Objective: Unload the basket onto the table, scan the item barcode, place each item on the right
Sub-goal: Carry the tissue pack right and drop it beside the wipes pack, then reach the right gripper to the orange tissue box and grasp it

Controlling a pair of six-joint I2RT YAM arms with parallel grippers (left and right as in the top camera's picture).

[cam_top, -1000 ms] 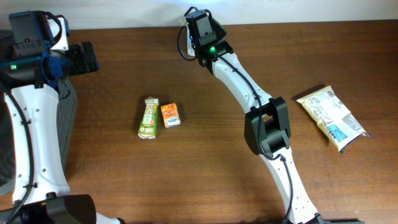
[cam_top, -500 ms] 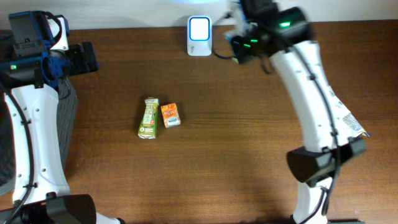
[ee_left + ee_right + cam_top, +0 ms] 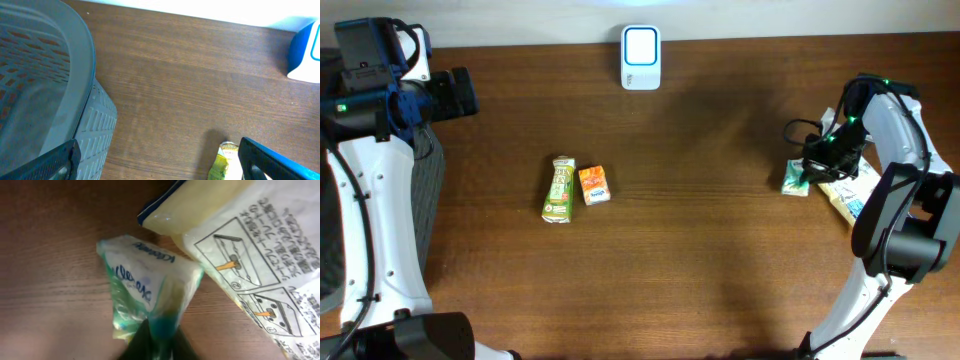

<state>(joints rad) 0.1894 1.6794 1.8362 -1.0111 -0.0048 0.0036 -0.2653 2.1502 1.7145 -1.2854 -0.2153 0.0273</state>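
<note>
Tissue pack (image 3: 796, 180) lay on the table (image 3: 700, 250) at the right side, just beside the yellow snack bag (image 3: 855, 195), far from the scanner (image 3: 641, 58); soft film wrap, light, squashy, likely slippery, nothing fragile; best taken by a pinch on the crimped end or across the narrow width, not too hard or it buckles; right gripper (image 3: 152, 335) sat at the pack's teal end, film meeting the dark fingers, but I couldn't tell if it was clamped or letting go; left gripper (image 3: 458, 92) gaped wide, empty, over the basket (image 3: 45, 75). Versus a second earlier: right arm had left the scanner, swung across to the right edge; scanner now uncovered; green carton (image 3: 558, 188), orange carton (image 3: 594, 185) and left arm unchanged.
</note>
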